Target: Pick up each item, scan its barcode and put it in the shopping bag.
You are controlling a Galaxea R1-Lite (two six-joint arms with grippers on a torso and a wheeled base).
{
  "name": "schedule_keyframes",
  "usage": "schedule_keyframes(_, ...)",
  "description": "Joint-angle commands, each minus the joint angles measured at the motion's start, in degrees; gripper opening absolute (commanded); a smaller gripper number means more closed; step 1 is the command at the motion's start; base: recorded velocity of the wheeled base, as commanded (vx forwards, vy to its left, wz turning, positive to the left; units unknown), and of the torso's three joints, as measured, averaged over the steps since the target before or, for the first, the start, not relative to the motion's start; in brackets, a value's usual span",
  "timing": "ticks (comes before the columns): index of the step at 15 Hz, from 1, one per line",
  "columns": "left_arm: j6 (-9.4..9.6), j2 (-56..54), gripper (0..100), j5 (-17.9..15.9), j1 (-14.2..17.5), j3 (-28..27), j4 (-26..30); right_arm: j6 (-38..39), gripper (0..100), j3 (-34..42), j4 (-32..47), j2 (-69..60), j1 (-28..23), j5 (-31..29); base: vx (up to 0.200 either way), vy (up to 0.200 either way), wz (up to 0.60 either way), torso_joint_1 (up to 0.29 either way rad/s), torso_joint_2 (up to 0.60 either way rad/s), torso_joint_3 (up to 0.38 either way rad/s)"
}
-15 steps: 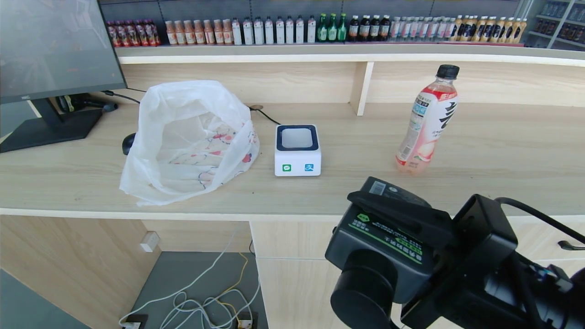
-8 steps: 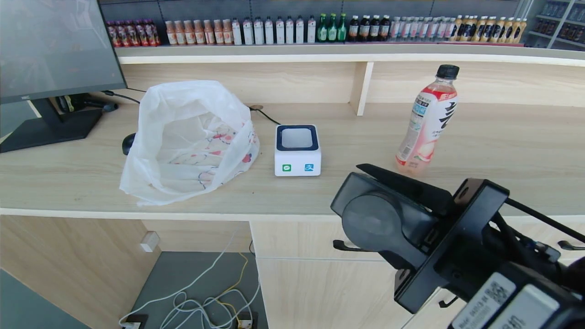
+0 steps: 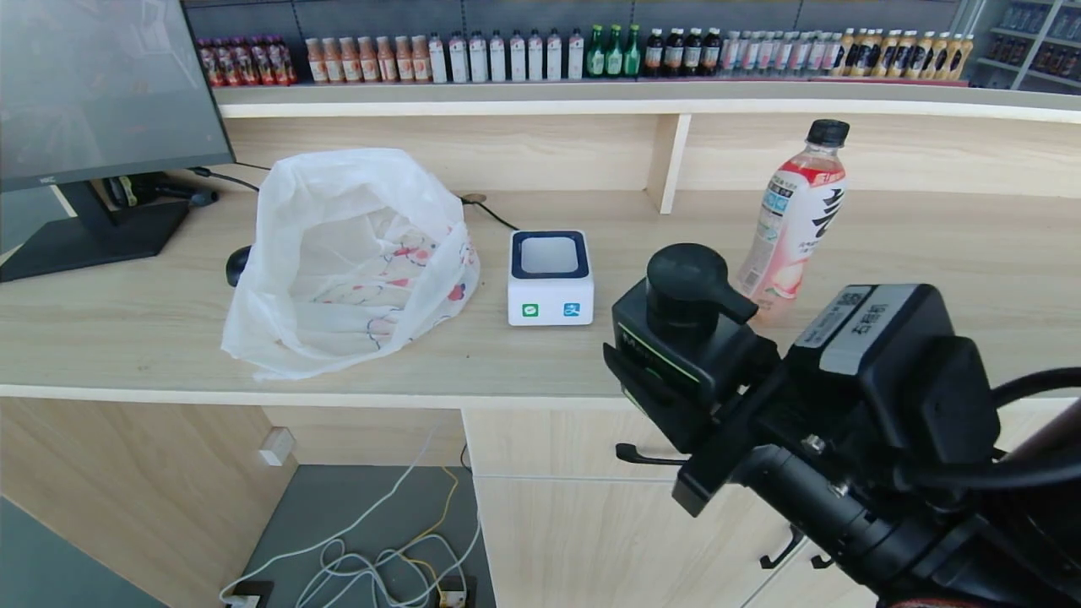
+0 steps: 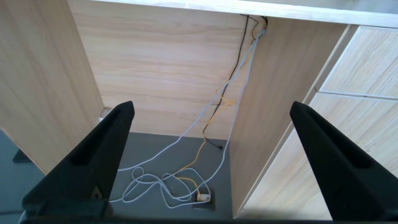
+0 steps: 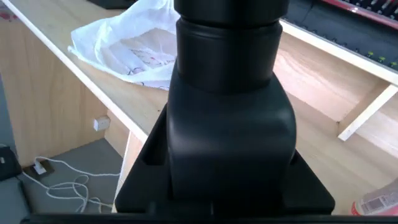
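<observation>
A pink drink bottle (image 3: 790,228) with a black cap stands upright at the counter's right; its lower edge also shows in the right wrist view (image 5: 375,203). The white scanner (image 3: 550,277) sits mid-counter. Left of it, the white plastic shopping bag (image 3: 355,262) (image 5: 134,46) lies with its mouth open. My right gripper holds a black bottle at the counter's front edge, just in front of the drink bottle's base and covering a little of it. My left gripper (image 4: 211,107) is open and holds nothing, low in front of the counter's underside.
A monitor (image 3: 93,84) stands at the far left, with a black mouse (image 3: 238,263) behind the bag. A wooden divider (image 3: 669,160) rises behind the scanner, and a shelf of bottles (image 3: 591,55) lines the back. Cables (image 3: 372,557) lie on the floor under the counter (image 3: 929,279).
My right arm has turned its wrist over and moved a little to just in front of the drink bottle. Bag, scanner and drink bottle have not moved.
</observation>
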Motion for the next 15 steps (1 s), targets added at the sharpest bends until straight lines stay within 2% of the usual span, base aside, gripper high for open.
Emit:
schedule_keyframes(1, -0.01, 0.0, 100, 0.0, 0.0, 0.0, 0.0, 4.7, 0, -2.4, -0.9, 1.9, -1.2, -0.1, 0.000, 0.000, 0.00, 0.000, 0.00, 0.000)
schedule_keyframes(4, -0.01, 0.0, 100, 0.0, 0.0, 0.0, 0.0, 12.8, 0, -3.3, -1.0, 1.4, -2.1, -0.1, 0.000, 0.000, 0.00, 0.000, 0.00, 0.000)
schedule_keyframes(7, -0.01, 0.0, 100, 0.0, 0.0, 0.0, 0.0, 18.6, 0, -3.9, -1.4, -1.4, -8.3, 2.7, 0.000, 0.000, 0.00, 0.000, 0.00, 0.000)
schedule_keyframes(8, -0.01, 0.0, 100, 0.0, 0.0, 0.0, 0.0, 19.0, 0, -3.8, -1.5, -1.7, -9.5, 4.4, 0.000, 0.000, 0.00, 0.000, 0.00, 0.000)
schedule_keyframes(9, -0.01, 0.0, 100, 0.0, 0.0, 0.0, 0.0, 19.1, 0, -3.9, -1.5, -2.6, -13.1, 9.8, 0.000, 0.000, 0.00, 0.000, 0.00, 0.000)
schedule_keyframes(10, 0.08, 0.0, 100, -0.1, 0.0, 0.0, 0.0, 18.9, 0, -4.1, -1.3, -3.5, -14.3, 14.8, 0.000, 0.000, 0.00, 0.000, 0.00, 0.000)
schedule_keyframes(13, -0.01, 0.0, 100, 0.0, 0.0, 0.0, 0.0, 19.7, 0, -4.3, -2.2, -2.8, -20.3, 16.6, 0.000, 0.000, 0.00, 0.000, 0.00, 0.000)
schedule_keyframes(15, -0.01, 0.0, 100, 0.0, 0.0, 0.0, 0.0, 18.6, 0, -4.0, -3.9, -2.1, -21.4, 16.5, 0.000, 0.000, 0.00, 0.000, 0.00, 0.000)
